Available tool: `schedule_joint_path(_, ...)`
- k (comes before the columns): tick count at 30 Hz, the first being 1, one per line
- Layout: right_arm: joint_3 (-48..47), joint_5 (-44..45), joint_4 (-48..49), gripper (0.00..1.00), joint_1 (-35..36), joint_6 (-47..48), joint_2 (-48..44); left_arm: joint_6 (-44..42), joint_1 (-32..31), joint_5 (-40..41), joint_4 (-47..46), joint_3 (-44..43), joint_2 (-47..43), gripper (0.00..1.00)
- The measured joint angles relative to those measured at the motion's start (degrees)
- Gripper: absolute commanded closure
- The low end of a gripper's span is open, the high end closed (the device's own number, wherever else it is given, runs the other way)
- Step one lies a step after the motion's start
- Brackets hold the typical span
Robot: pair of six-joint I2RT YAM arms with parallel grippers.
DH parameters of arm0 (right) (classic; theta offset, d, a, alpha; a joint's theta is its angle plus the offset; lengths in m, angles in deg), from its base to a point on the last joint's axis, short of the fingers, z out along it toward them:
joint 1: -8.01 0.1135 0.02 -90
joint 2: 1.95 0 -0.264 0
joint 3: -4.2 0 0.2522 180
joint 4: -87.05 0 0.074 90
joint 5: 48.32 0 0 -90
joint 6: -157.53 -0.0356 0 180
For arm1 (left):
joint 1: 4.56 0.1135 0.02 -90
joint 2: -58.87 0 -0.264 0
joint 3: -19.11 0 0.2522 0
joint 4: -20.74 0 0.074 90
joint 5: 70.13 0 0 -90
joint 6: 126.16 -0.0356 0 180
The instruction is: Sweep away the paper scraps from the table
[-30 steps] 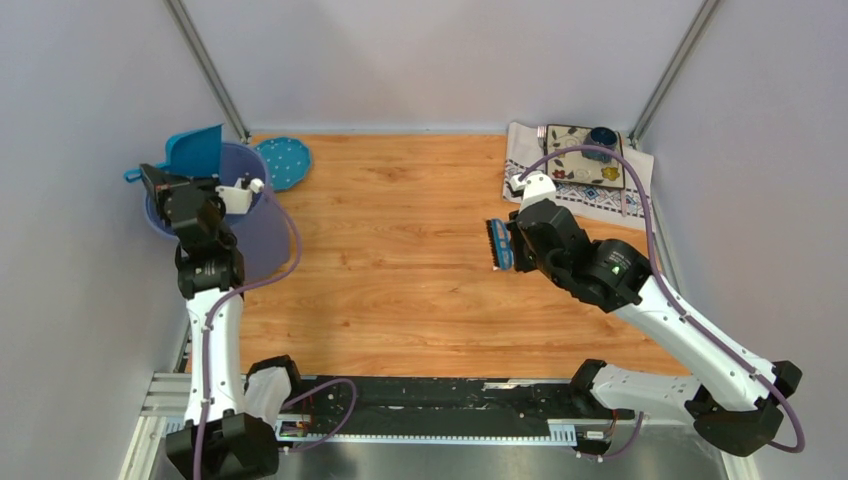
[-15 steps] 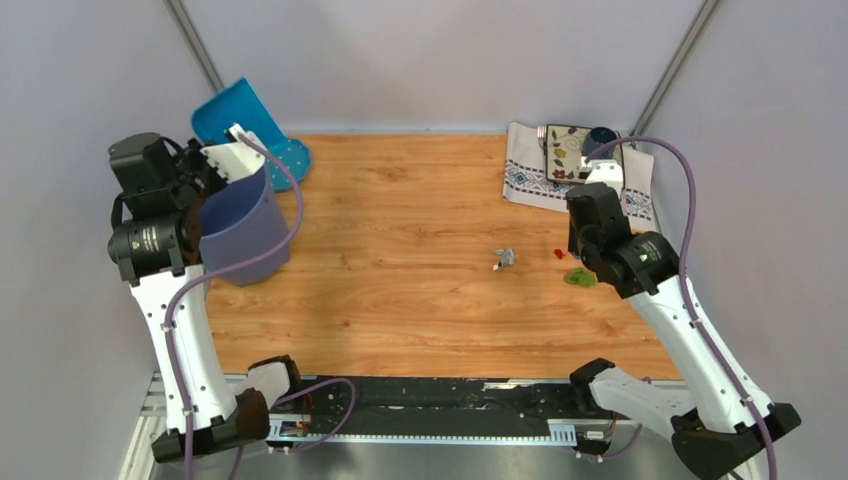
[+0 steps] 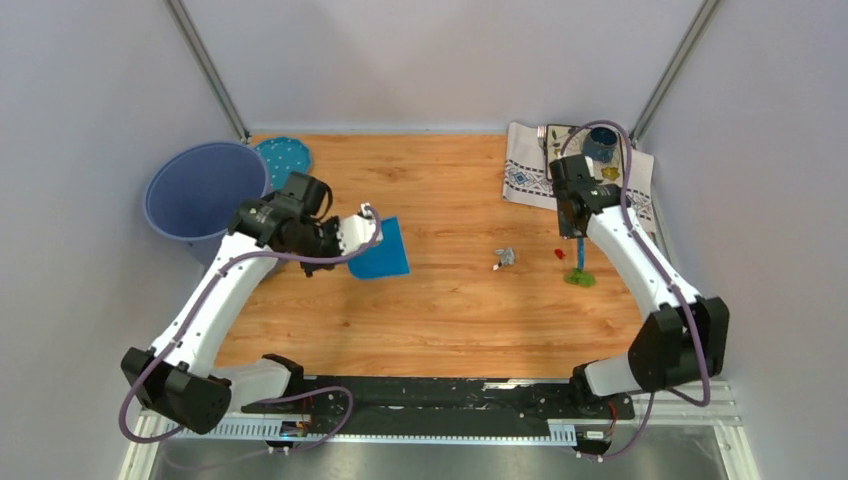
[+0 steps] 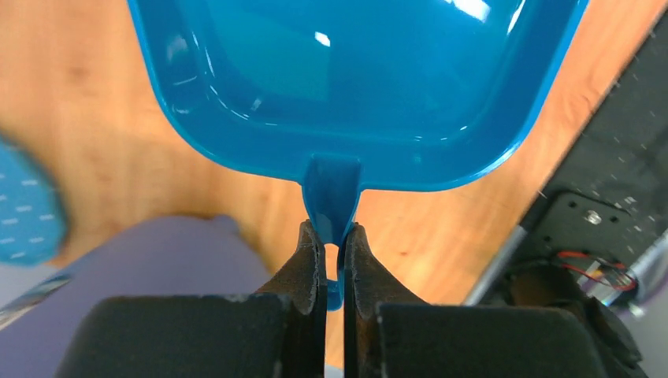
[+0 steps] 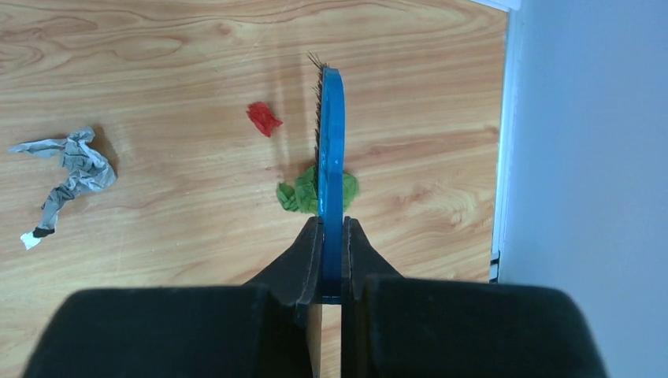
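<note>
Not everything is swept yet: the grey scrap (image 5: 75,169), red scrap (image 5: 264,118) and green scrap (image 5: 303,193) lie right of centre on the tabletop (image 3: 450,310). Left jaws grip the dustpan (image 4: 354,87) by its handle, right jaws the brush (image 5: 331,157).

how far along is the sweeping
Done: tools gripped, left gripper shut on the dustpan by its handle, right gripper shut on the brush. In hand: brush at the green scrap. Left: grey scrap, red scrap and green scrap all lie on the table; the dustpan is empty.
</note>
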Motion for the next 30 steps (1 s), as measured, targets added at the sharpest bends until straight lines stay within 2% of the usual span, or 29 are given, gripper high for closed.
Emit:
schedule_joint_path(5, -1.5, -2.9, 2.2, 1.0, 0.7, 2.8, 7.9, 2.2, -4.5, 2.4, -1.0, 12.3, 1.2, 1.0)
schedule_joint_path(9, -1.2, -4.9, 3.5, 1.0, 5.9, 4.4, 9.1, 2.4, -5.0, 5.2, -2.9, 18.6, 2.8, 1.0)
schedule_joint_path(20, 1.4, -14.0, 5.7, 1.0, 28.5, 6.6, 7.5, 1.5, -5.0, 13.6, -8.2, 25.7, 3.0, 1.0)
schedule_joint_path(24, -0.1, -16.9, 4.3, 1.0, 32.0, 6.3, 5.2, 1.3, -5.0, 15.0, -9.2, 27.8, 3.2, 1.0)
schedule_joint_path(30, -6.7, -16.1, 1.2, 1.0, 32.5, 4.5, 2.3, 1.2, -5.0, 15.4, -10.0, 28.2, 3.8, 1.0)
